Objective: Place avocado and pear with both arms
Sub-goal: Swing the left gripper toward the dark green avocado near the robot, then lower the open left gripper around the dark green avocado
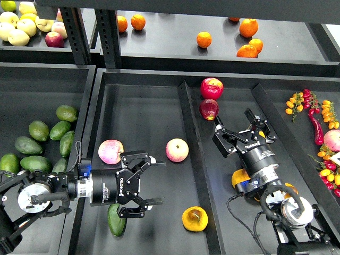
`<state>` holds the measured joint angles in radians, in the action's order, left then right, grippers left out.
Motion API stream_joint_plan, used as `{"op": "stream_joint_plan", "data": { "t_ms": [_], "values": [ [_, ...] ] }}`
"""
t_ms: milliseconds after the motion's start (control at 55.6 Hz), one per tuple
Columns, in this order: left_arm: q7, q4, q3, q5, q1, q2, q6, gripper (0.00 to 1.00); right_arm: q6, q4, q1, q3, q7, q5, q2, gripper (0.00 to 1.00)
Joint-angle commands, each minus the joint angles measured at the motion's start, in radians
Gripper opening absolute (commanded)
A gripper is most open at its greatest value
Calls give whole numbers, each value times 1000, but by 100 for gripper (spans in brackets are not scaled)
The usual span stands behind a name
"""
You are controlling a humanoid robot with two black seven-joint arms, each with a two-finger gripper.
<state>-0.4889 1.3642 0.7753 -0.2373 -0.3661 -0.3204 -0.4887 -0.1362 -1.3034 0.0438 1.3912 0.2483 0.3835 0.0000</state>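
Left gripper (150,188) open wide, holding nothing, pointing right over the middle tray (143,122). Avocado (117,224) lies at the near edge of that tray, partly under the left gripper body. Pear (194,218) sits near-right of it, brown patch up, apart from both grippers. Right gripper (240,126) open, empty, in the right compartment near a dark red apple (209,109). Pink apple (177,150) mid-tray.

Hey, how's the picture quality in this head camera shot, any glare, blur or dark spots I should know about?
Head view: sharp overall, no motion blur on the left gripper or right gripper. Small highlights gleam on the pear and the red apple. The avocado is dark and partly covered by the left gripper. The black trays swallow shadow detail.
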Motion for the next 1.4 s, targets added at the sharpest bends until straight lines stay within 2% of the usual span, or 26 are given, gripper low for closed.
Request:
{"op": "stream_joint_plan", "data": {
  "t_ms": [0,180,324,342,360,612,882,1385],
  "values": [
    [0,-4,-71,-11,-83,-41,0,99,7,9,21,-1,0,0,0,100],
    [0,-11,-284,-11,-276,-170,0,99,46,29,73,-3,0,-2,0,100],
    [0,-16,-477,-11,-428,-200,0,99,49,44,97,-6,0,-3,0,100],
    [0,-16,-507,-11,-451,-206,0,99,49,44,99,-6,0,-3,0,100],
    [0,-16,-593,-11,-512,-225,0,99,49,46,105,-6,0,-3,0,100],
    [0,-33,-915,-14,-709,-201,0,99,47,49,105,-14,5,-2,0,100],
    [0,-151,-1027,-28,-787,-121,0,99,41,56,108,-17,8,-2,0,100],
    [0,-349,-1199,-53,-881,152,0,99,12,73,120,-9,6,-2,0,100]
  ]
}}
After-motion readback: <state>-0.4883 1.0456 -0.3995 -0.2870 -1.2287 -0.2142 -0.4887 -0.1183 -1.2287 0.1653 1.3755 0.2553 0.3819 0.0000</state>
